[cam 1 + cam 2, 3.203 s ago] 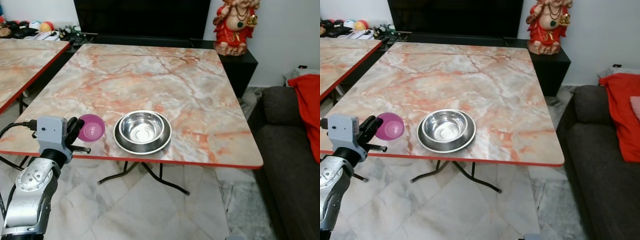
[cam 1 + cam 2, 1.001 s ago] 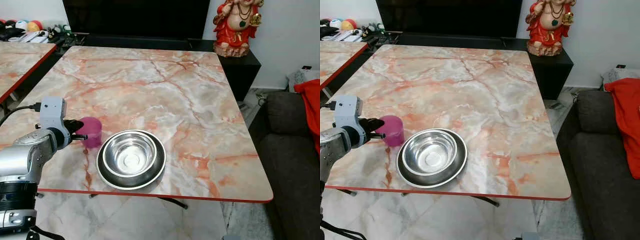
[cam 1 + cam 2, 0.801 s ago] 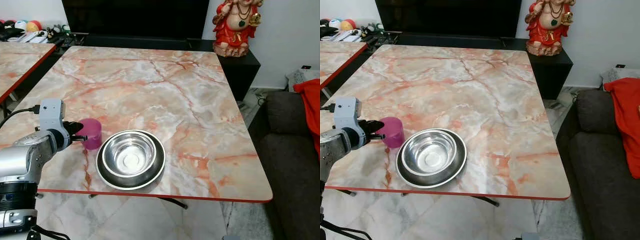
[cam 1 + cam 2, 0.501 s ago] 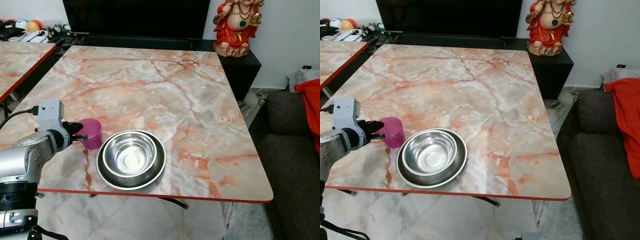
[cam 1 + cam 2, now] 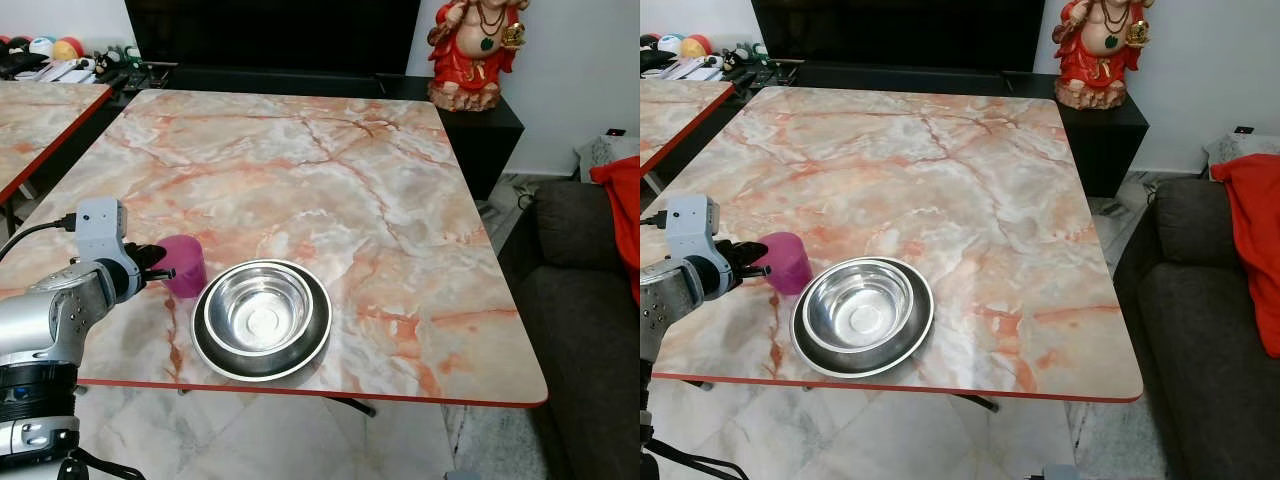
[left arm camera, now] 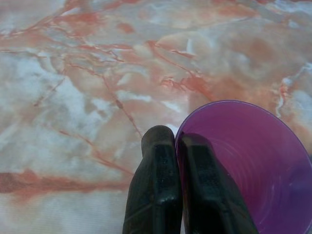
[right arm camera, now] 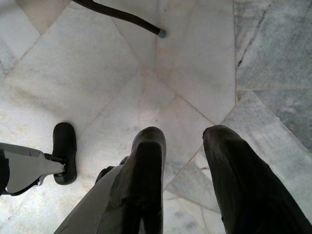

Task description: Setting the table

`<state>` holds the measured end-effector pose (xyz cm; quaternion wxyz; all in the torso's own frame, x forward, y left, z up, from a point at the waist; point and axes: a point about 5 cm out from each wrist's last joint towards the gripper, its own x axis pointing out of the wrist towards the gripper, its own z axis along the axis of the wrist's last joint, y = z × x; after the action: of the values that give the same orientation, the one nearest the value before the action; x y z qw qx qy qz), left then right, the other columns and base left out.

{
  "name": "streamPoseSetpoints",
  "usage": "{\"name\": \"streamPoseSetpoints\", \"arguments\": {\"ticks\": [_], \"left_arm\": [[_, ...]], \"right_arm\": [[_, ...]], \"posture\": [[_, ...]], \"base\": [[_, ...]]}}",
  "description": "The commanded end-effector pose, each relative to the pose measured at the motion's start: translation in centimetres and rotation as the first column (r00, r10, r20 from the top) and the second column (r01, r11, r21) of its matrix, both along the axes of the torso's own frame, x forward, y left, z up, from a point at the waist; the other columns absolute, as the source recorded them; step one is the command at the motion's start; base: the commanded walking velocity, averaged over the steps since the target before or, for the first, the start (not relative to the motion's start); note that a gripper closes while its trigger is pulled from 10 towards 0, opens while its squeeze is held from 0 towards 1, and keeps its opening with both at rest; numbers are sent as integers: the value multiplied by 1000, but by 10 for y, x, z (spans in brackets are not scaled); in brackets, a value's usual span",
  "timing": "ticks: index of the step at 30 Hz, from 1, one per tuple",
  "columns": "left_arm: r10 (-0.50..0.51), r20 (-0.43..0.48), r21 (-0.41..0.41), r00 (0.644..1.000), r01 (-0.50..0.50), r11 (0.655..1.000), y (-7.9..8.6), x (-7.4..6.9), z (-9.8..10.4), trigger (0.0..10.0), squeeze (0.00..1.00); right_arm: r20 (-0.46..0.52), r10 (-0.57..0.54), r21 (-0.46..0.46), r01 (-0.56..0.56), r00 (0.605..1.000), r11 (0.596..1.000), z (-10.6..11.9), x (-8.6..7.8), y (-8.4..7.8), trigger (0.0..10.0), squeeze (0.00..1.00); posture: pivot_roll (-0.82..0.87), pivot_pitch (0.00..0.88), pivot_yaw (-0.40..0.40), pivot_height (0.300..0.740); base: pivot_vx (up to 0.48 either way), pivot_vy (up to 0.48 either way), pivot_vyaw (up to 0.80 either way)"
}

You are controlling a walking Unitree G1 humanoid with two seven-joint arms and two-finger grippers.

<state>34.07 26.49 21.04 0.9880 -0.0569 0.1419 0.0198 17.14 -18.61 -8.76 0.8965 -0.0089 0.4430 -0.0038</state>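
A purple plastic cup [image 5: 185, 264] stands upright on the marble table [image 5: 300, 170], just left of a steel bowl [image 5: 262, 311] that sits in a steel plate [image 5: 216, 357] near the front edge. My left gripper [image 5: 158, 264] is shut on the purple cup's rim, one finger inside and one outside, as the left wrist view shows with the cup [image 6: 253, 161] and the fingers [image 6: 156, 190]. My right gripper [image 7: 183, 146] hangs open over the floor.
A second marble table [image 5: 40, 120] stands at the left. A red figurine [image 5: 478, 50] sits on a black cabinet behind the table. A dark sofa [image 5: 590, 300] with a red cloth [image 5: 622, 200] is on the right. A dark stand foot [image 7: 63, 151] rests on the tiled floor.
The cup went from tilted in my left gripper at the table's front edge to upright beside the bowl. Over the last second nothing but a slight camera shift.
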Motion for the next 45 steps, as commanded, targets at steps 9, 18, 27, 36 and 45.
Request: {"name": "streamPoseSetpoints", "arguments": {"ticks": [9,18,27,36,45], "left_arm": [[7,31,-21,1000,-7,1000,-2,2,10,10000,0],[2,28,-14,1000,-1,1000,-4,2,8,10000,102],[-9,40,-23,999,10,1000,-6,3,11,10000,518],[-2,60,-45,998,5,999,-4,2,16,10000,0],[-29,94,-57,995,35,998,-7,1,23,10000,569]], "right_arm": [[-24,-6,3,6,1000,1000,-3,-7,0,10000,0],[-25,-9,3,9,1000,1000,-3,-7,1,10000,0],[-23,-15,4,15,1000,1000,-3,-7,1,10000,0],[-24,-15,0,15,1000,1000,-3,-7,0,10000,0],[-23,-13,-1,13,1000,1000,-3,-7,-1,10000,0]], "posture": [[68,141,-8,740],[69,140,-4,740],[69,139,-4,740],[74,140,-8,740],[71,142,-8,740]], "base": [[0,0,0],[0,0,0],[0,0,0],[0,0,0],[0,0,0]]}}
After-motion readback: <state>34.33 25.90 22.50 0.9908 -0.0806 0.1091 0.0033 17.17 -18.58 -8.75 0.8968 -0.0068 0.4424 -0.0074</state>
